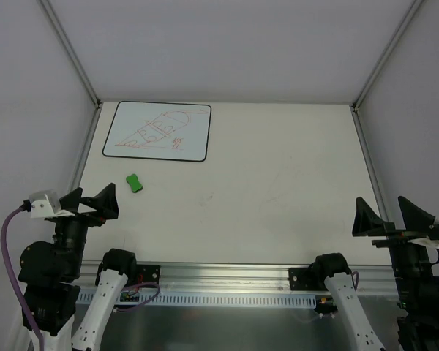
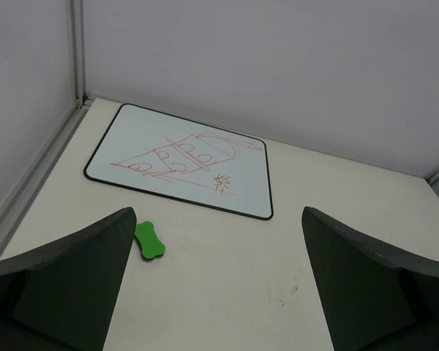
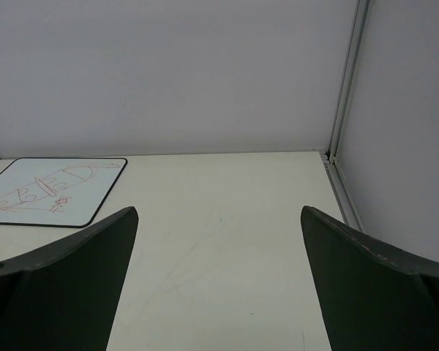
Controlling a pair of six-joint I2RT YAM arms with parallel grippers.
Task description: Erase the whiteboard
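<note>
**Red scribbles (image 1: 168,123) untouched on the board, both arms high at the near edge**

I see the whiteboard (image 1: 158,133) lying flat on the table (image 1: 278,190) in the far-left corner, its left edge close to the side wall (image 1: 29,110) and its far edge near the back of the enclosure. Its drawing is intact, so I judge that no wiping is done yet. The green eraser (image 1: 134,182) lies on the table just near of the board's left half, apart from the border and touching neither arm. I read that placement as deliberate: it sits between the left arm and the board, so 1 reach can pick it up and carry it on to the marks.

The left gripper (image 1: 94,193) is held high near the table's near-left edge, aimed forward and slightly inward. In its wrist view the eraser shows beside the left finger and the board is framed between the 2 fingers, which stand wide apart with nothing between them.

The right gripper (image 1: 381,202) is by the near-right edge, well apart from both board and eraser. Its fingers are also spread wide and empty, and its wrist view catches the board only at the far left.

To my eye the left arm is the natural one for the pickup. The right arm might press on the board if it slides, though that is a long reach.
</note>
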